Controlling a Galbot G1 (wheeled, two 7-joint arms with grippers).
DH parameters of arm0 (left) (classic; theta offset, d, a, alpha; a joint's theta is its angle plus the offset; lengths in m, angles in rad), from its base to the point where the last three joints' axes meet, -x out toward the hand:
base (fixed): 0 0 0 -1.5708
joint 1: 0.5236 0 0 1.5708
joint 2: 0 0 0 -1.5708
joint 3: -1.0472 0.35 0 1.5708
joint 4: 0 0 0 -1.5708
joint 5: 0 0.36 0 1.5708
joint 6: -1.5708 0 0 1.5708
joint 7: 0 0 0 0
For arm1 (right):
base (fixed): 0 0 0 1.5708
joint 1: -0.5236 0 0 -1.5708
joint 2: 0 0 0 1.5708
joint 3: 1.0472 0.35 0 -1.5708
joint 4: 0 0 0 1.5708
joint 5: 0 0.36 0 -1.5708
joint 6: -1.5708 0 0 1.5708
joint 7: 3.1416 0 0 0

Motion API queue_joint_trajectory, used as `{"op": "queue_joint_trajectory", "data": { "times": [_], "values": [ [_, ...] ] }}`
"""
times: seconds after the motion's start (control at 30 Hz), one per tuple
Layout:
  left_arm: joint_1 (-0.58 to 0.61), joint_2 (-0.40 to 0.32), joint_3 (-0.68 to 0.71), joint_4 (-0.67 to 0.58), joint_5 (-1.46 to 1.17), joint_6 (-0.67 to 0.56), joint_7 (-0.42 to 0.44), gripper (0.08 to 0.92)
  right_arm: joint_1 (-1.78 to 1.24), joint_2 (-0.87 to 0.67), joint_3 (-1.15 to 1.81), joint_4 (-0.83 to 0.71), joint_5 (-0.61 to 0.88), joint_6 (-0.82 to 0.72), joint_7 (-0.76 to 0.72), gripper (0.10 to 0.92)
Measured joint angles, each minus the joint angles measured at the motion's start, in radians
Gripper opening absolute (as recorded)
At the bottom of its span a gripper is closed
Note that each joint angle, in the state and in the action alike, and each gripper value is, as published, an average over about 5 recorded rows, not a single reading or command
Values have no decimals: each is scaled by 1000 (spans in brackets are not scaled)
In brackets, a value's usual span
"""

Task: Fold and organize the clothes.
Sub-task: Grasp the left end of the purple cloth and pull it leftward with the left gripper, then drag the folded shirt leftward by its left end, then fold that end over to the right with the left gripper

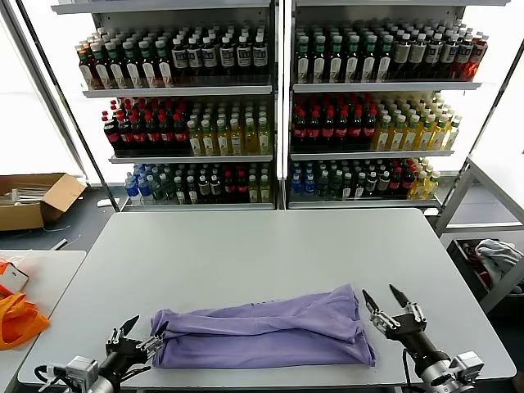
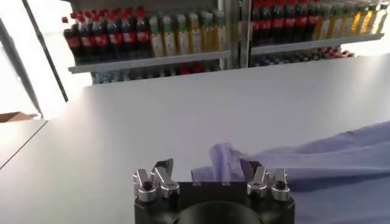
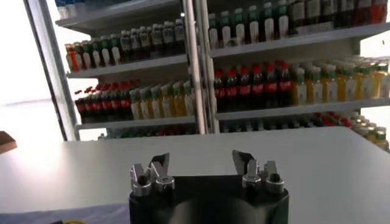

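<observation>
left tool (image 2: pixel 207 175): fingers apart, holding nothing | lavender shirt (image 2: pixel 329 164): just beyond it on table (image 2: pixel 183 115)

One lavender T-shirt (image 1: pixel 266 332), two end effectors, one cardboard box (image 1: pixel 37 199).

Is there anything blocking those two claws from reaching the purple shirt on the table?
Nothing visible does. The lavender T-shirt lies folded on the grey table between both open claws. The left claw sits right at its left edge; the right claw is just off its right end, with only bare tabletop between.
</observation>
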Motion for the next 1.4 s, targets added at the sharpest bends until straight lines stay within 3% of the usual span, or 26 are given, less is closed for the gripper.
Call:
{"op": "queue_joint_trajectory", "data": {
  "times": [0.1,0.33,0.7,0.93,1.13,1.4],
  "values": [
    [3,-50,36,0,2,-8,-65,806,-15,20,21,-4,-2,36,1,819],
    [-18,-133,114,3,-32,12,-200,815,-44,49,53,-5,-1,88,1,823],
    [-58,-178,185,11,-97,53,-293,516,-56,63,68,-2,8,121,3,823],
    [-98,-171,178,36,-166,71,-274,308,-63,58,75,2,15,130,3,823],
    [-153,-115,120,75,-210,84,-194,141,-66,50,87,14,26,133,6,823],
    [-227,34,-47,174,-239,70,-36,97,-67,46,96,21,30,135,8,823]
  ]
}}
